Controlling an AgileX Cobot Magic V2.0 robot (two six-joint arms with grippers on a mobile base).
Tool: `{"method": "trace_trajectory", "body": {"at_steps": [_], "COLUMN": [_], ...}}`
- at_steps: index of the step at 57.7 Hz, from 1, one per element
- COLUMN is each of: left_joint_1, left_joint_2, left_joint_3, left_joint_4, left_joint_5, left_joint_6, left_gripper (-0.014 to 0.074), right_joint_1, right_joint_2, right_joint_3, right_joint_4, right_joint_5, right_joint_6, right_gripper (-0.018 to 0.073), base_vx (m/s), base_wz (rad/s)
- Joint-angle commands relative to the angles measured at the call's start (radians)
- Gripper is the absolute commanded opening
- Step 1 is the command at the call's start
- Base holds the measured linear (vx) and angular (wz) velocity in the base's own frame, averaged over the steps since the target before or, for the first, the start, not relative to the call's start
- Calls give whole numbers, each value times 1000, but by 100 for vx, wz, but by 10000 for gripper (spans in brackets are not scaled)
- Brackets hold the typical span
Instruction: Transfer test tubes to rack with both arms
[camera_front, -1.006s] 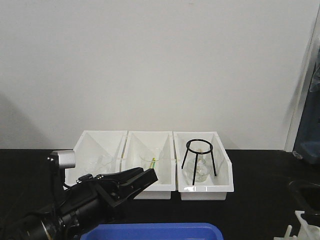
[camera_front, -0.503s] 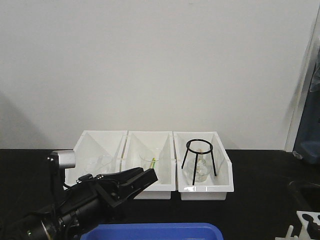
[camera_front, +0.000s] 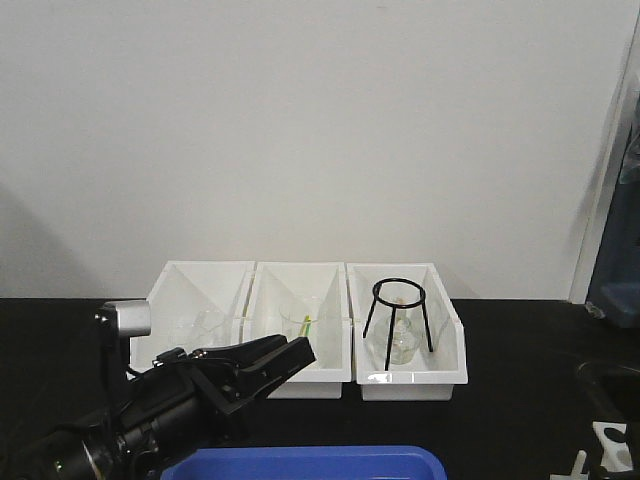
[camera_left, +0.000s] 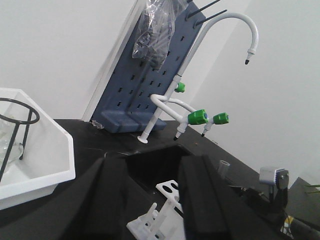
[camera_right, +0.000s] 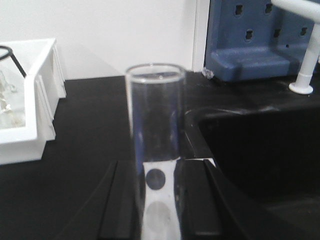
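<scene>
A clear test tube (camera_right: 155, 110) stands upright between the fingers of my right gripper (camera_right: 156, 167), which is shut on it. Directly under it lies the white rack's (camera_right: 160, 220) top plate with round holes. In the left wrist view my left gripper (camera_left: 152, 162) is open, with nothing held; the rack (camera_left: 169, 188) shows beyond its fingers, and the tube's rim (camera_left: 223, 166) rises to the right of them. From the front, the left gripper (camera_front: 285, 355) hovers before the bins, and a corner of the rack (camera_front: 610, 440) shows at the lower right.
Three white bins (camera_front: 305, 380) stand at the back; the right one holds a black tripod ring (camera_front: 400, 310) over a flask. A blue tub (camera_front: 310, 462) sits at the near edge. A black sink (camera_right: 250, 150), a white faucet (camera_left: 240, 25) and a blue pegboard (camera_left: 145, 85) lie to the right.
In the front view, less of the white rack shows at the lower right than before. The left arm has not moved.
</scene>
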Motion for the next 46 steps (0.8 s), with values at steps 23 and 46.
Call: {"method": "trace_trajectory", "body": {"at_steps": [23, 46], "left_joint_1": [-1, -1], "left_joint_2": [-36, -36], "left_joint_3": [-34, -34], "left_joint_4": [-39, -39], "left_joint_5": [-14, -25], "left_joint_6": [3, 3], "left_gripper": [393, 393], "right_joint_1": [-6, -6], "right_joint_2": [50, 21], "right_joint_3": [-23, -26], "right_joint_4": [-17, -19], "right_joint_5": [-139, -88], "right_joint_6": [-4, -13], "right_gripper": [114, 610], "base_vx": [0, 0], "base_wz": [0, 0]}}
